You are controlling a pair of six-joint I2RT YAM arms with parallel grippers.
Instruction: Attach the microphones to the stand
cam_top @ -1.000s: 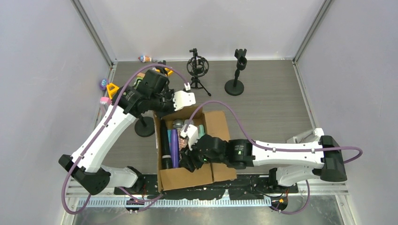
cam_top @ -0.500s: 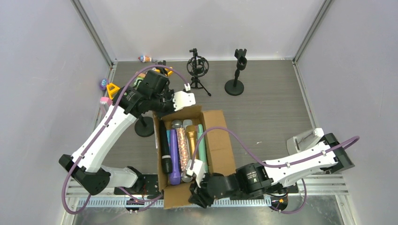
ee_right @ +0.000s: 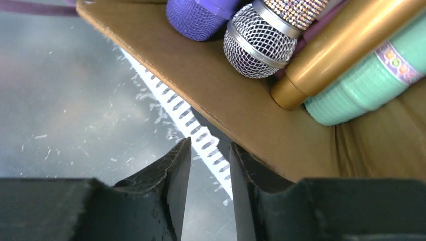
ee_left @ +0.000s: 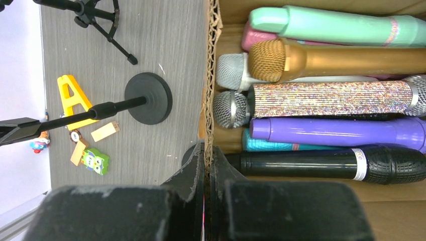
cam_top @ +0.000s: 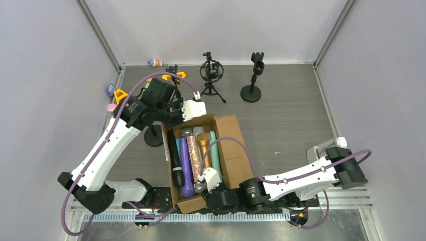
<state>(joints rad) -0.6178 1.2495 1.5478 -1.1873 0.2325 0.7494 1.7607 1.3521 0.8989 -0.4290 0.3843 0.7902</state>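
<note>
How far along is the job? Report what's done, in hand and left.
Done: nothing; the stands are bare. In hand: the left gripper is shut on the box wall, and the right gripper is open at its near edge, holding nothing. Left: all the mics lie in the box, none mounted.

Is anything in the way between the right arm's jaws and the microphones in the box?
Yes. The cardboard box's near wall stands between the right gripper and the microphones. The jaws sit outside the box at its near end, and the microphone heads lie just behind that wall.
</note>
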